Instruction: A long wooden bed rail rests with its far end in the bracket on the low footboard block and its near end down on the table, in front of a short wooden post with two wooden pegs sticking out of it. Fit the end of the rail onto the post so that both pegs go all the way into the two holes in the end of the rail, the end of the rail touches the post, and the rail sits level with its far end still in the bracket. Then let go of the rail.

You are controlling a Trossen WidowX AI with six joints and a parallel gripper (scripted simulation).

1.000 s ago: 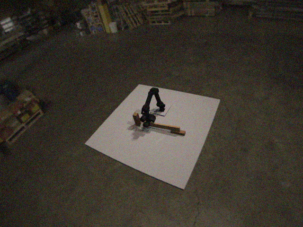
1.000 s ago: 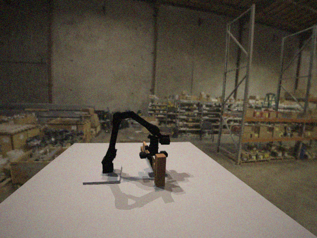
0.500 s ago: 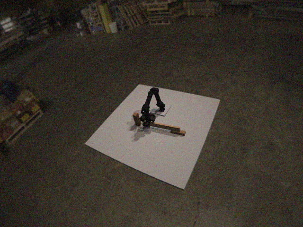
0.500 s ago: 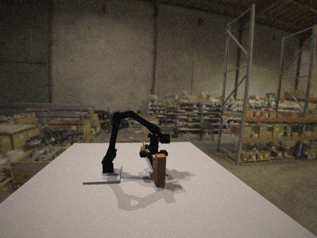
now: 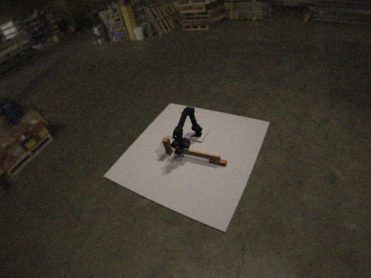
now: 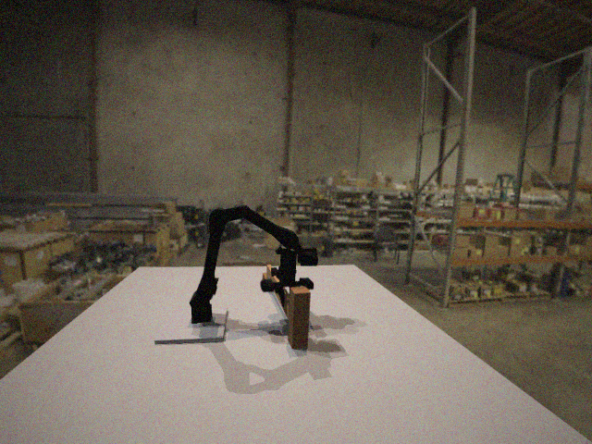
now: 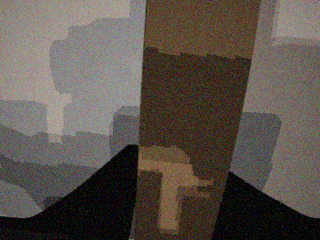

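The black arm [image 6: 258, 223] arches behind the upright wooden post [image 6: 298, 319].

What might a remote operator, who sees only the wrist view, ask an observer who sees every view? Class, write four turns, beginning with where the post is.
Operator: My wrist view shows the rail between the fingers. Where is the post?
Observer: In the top view, the post stands upright, on the other side of the gripper from the footboard block.
Operator: And the rail's far end, which I can't see?
Observer: The top view shows it at the footboard block, whose outer end sticks out beyond it.
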